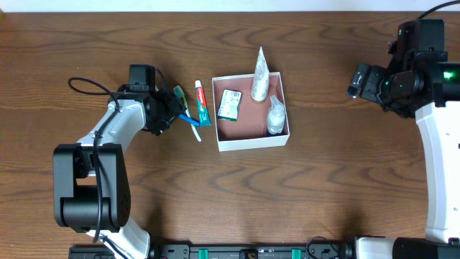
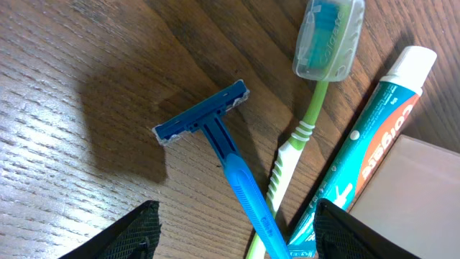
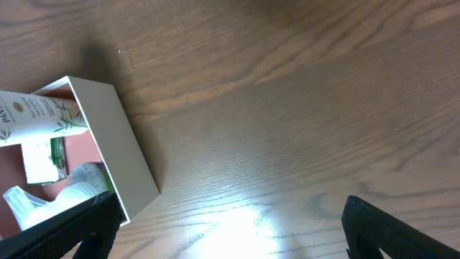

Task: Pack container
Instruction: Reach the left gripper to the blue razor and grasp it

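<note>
The container [image 1: 253,141] is a square white box with a reddish-brown inside at the table's middle. It holds a white tube [image 1: 259,75], a green-and-white packet [image 1: 229,104] and a clear bottle [image 1: 275,116]. Left of it lie a toothpaste tube [image 1: 202,103], a green toothbrush [image 1: 182,101] and a blue razor [image 1: 192,126]. My left gripper [image 1: 172,109] is open just over the razor's handle [image 2: 248,194], with toothbrush [image 2: 316,93] and toothpaste [image 2: 374,137] between its fingers. My right gripper [image 1: 357,80] is open and empty, far right of the container [image 3: 118,155].
The left arm's black cable [image 1: 90,86] loops in the air at the left. The right arm's base [image 1: 438,151] stands at the bottom edge, toward the right. Bare wood lies between the container and the right gripper.
</note>
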